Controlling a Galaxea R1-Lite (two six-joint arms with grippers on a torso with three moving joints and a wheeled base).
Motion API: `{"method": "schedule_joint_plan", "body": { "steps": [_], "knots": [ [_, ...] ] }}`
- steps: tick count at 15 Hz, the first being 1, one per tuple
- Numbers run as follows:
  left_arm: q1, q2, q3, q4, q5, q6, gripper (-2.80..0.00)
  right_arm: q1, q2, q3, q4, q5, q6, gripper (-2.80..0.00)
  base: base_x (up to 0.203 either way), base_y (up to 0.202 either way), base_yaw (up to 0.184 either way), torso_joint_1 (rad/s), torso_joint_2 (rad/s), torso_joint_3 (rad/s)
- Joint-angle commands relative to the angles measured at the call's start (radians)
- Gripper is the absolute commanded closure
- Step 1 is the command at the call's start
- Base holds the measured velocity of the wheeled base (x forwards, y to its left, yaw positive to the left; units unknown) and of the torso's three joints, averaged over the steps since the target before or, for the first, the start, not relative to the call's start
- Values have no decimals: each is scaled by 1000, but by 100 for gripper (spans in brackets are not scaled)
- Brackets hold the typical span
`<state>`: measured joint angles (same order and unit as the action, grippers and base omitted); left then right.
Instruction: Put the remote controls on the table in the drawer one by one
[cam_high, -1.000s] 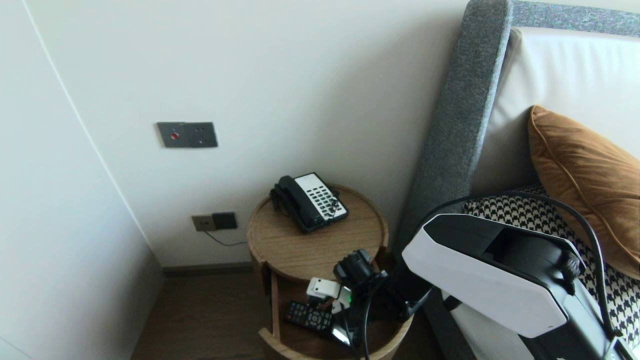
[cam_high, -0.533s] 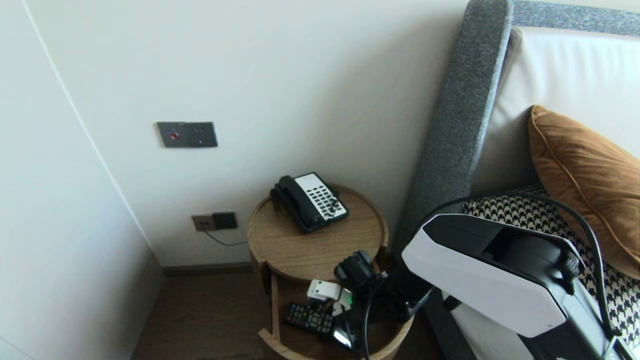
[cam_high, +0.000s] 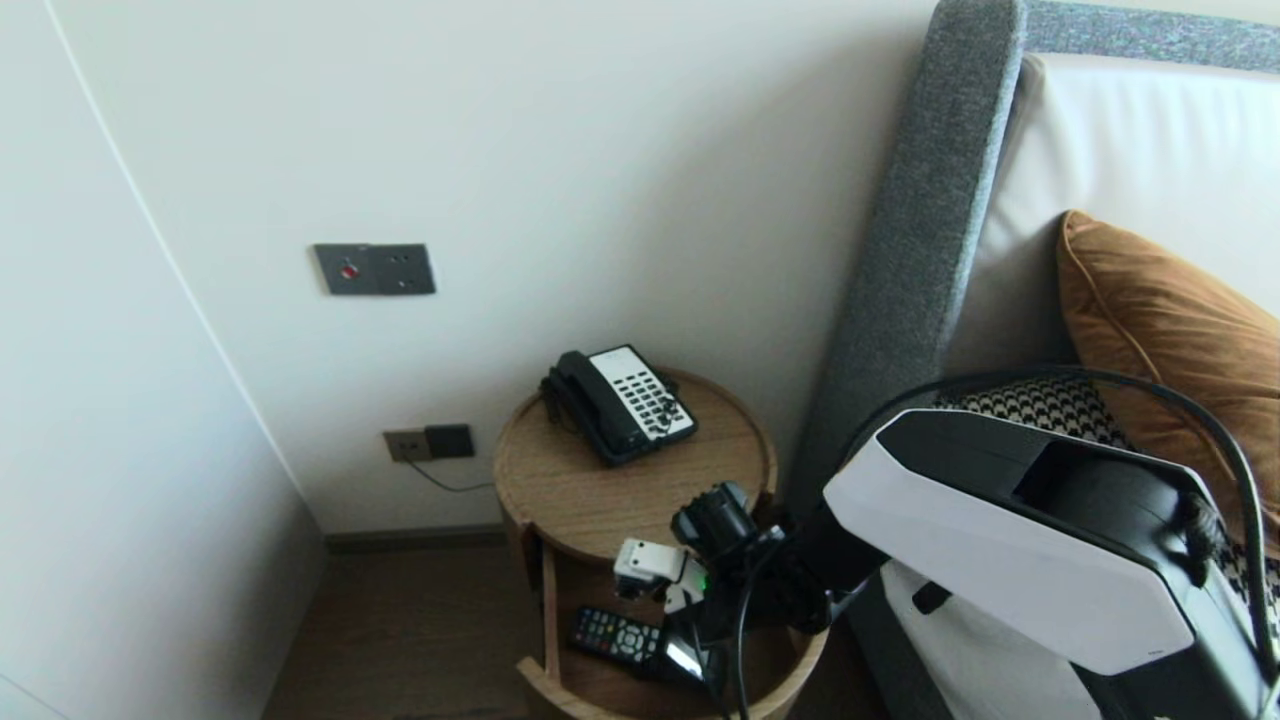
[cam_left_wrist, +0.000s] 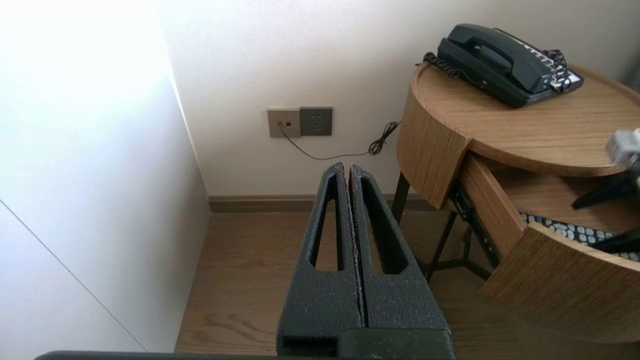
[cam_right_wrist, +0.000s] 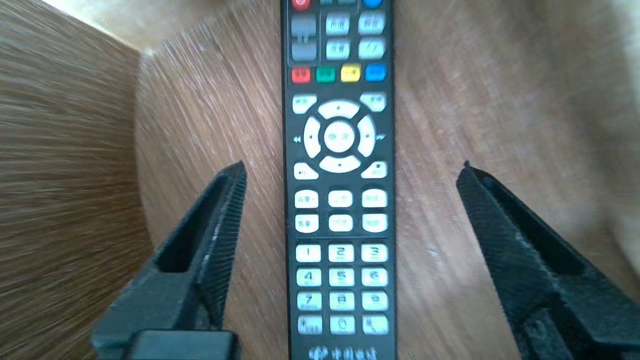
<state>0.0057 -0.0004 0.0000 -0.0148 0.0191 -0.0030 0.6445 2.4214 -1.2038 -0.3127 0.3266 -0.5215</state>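
One long black plastic remote control with white keys (cam_right_wrist: 340, 200) lies flat on the floor of the one pulled-out curved wooden drawer (cam_high: 560, 690). It sits directly under the right claw (cam_right_wrist: 353, 167), running lengthwise between the two fingers. That claw is spread wide, and neither finger (cam_right_wrist: 220, 225) touches the remote, with bare wood showing on both sides.

There is one round wooden bedside table (cam_high: 600, 490). One black-and-white desk telephone (cam_high: 620, 402) rests on its top, above and beyond the right claw. Two grey wall plates show, an upper switch panel (cam_high: 374, 269) and a lower socket (cam_high: 428, 442). By the right arm lie one brown velvet cushion (cam_high: 1180, 350) and one houndstooth pillow (cam_high: 1050, 395).

The left claw (cam_left_wrist: 349, 166) hangs parked over the wooden floor, its fingers pressed together on nothing, with the socket ahead of it and the table off to one side.

Only the right wrist view shows the gap between fingers and remote, along with its red, green, yellow and blue keys. The head view hides the fingertips behind the wrist, but it alone shows the bed and the upper panel. Only the left wrist view shows the left claw and the table's legs.

Against a second ago, the right wrist stands a little higher over the drawer. The remote has not shifted.
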Motion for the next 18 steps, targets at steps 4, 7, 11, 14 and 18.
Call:
{"method": "schedule_joint_plan", "body": {
  "steps": [4, 7, 11, 14, 18],
  "knots": [
    [0, -1, 0, -1, 1, 0, 0, 3, -130, 73, 1, -3, -2, -280, 0, 0, 0, 0, 0, 0],
    [0, -1, 0, -1, 1, 0, 0, 5, -183, 135, -3, -4, 6, -280, 0, 0, 0, 0, 0, 0],
    [0, -1, 0, -1, 1, 0, 0, 13, -244, 200, -6, -4, 24, -280, 0, 0, 0, 0, 0, 0],
    [0, -1, 0, -1, 1, 0, 0, 11, -278, 211, -7, -1, 28, -280, 0, 0, 0, 0, 0, 0],
    [0, -1, 0, -1, 1, 0, 0, 10, -319, 216, -9, 3, 78, -280, 0, 0, 0, 0, 0, 0]
  ]
}}
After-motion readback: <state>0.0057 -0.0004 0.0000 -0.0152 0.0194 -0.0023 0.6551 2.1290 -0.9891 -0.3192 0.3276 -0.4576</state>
